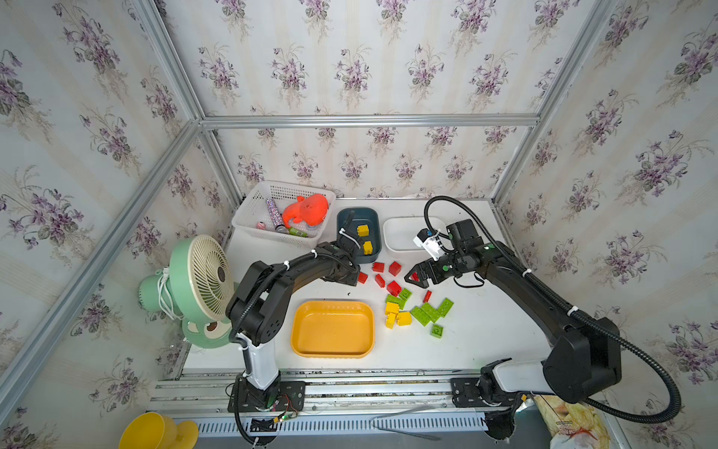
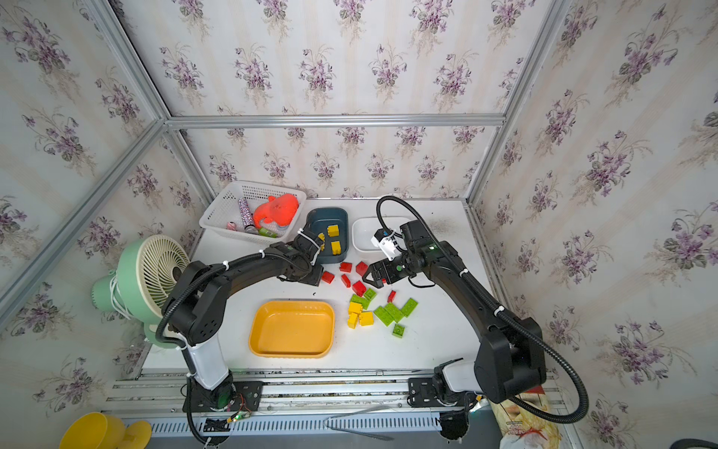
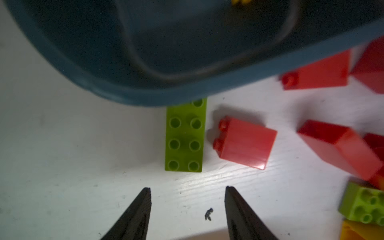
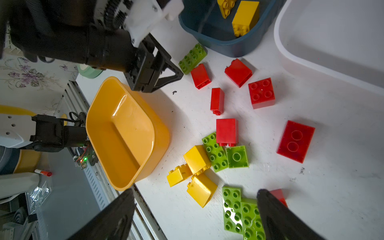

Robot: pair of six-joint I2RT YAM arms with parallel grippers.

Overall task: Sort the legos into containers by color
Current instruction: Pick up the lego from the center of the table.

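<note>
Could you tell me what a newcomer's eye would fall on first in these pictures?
The bright scatter of red, green and yellow legos loose on the white table, right of its middle, stands out first. Next come the empty orange-yellow tray at the front and the teal tray at the back, holding yellow bricks. The orange toy in the basket at the back left corner also draws the eye.

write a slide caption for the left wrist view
Open left end effector faces a lime green brick beside a red brick, at the teal tray rim.
</note>
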